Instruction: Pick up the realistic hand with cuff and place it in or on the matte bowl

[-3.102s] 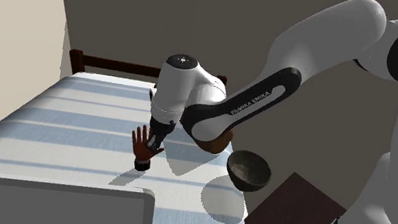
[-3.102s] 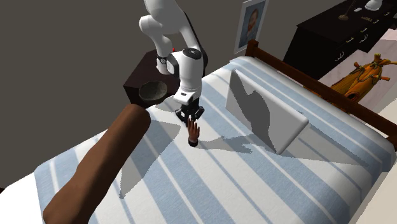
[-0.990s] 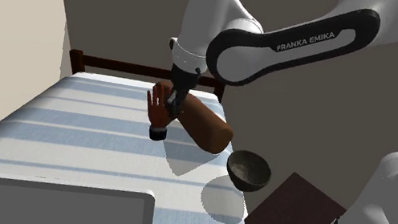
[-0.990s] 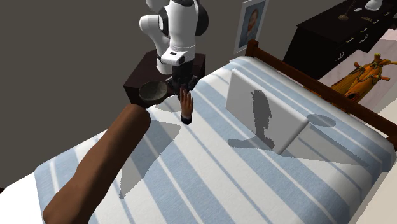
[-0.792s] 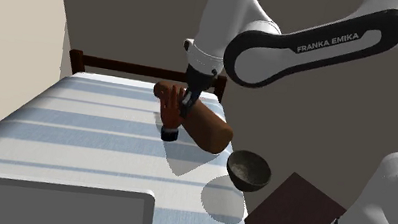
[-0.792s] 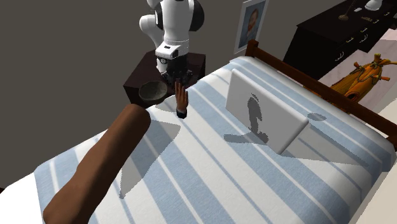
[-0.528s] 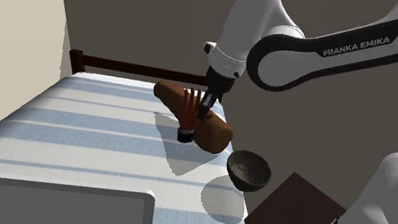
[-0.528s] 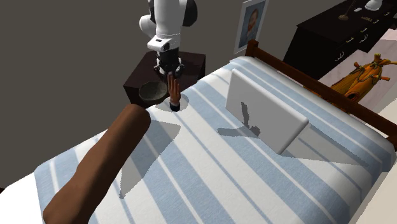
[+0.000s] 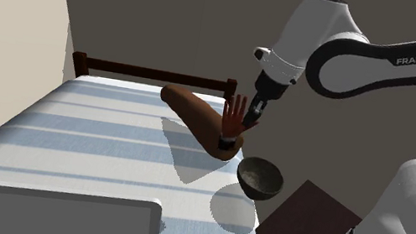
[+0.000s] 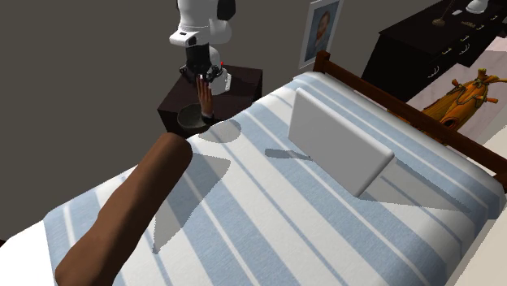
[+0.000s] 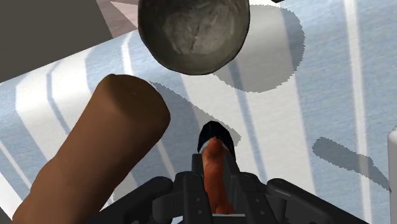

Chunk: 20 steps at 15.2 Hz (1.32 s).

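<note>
A: Tool state?
B: Tool (image 9: pixel 252 116) clamped on the brown hand (image 9: pixel 234 118). In the wrist view both black fingers (image 11: pixel 188 189) press its sides.
A: How does the hand sit in it?
B: Fingers up, roughly upright. Dark cuff (image 11: pixel 215 135) at the low end, pointing away from the tool. It hangs in the air, touching nothing but the tool.
A: Where, relative to the bowl?
B: The grey mottled bowl (image 9: pixel 260 177) is below it and to the shoulder view's right, near but apart. In the wrist view the bowl (image 11: pixel 193 28) lies ahead, past the cuff. In the second exterior view the hand (image 10: pixel 205 95) is just above the bowl (image 10: pixel 192 119), not in it.
A: Where's the bowl?
B: At the edge of the bed (image 9: pixel 83 148), next to the dark nightstand (image 9: pixel 313 211). Inside looks bare.
A: What else is close?
B: A long brown bolster (image 9: pixel 193 111) lies across the bed. In the shoulder view its near end is right behind the hand. In the wrist view it runs alongside the tool. Can't tell whether hand and bolster touch.
A: Further out?
B: Blue and white striped cover, a white pillow (image 10: pixel 340 143) towards the dark headboard (image 10: pixel 382 96). Beyond the bed there's a framed portrait (image 10: pixel 322 31) on the wall and a dark dresser (image 10: pixel 418 42)
</note>
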Motion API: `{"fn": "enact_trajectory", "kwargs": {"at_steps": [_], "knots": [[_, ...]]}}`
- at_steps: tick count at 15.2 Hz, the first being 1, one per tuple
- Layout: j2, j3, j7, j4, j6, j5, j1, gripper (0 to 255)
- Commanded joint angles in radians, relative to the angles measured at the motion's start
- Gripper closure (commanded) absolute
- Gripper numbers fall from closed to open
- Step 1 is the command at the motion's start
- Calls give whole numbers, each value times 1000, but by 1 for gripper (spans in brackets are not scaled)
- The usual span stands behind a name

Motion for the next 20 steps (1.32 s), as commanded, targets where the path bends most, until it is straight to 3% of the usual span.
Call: {"fn": "enact_trajectory", "kwargs": {"at_steps": [1,10,20], "knots": [[-82,-29,-34,-61,-19,4,0,255],[-428,-177,-194,-246,-175,-50,-50,255],[-407,-179,-188,-371,-28,-55,-53,255]]}}
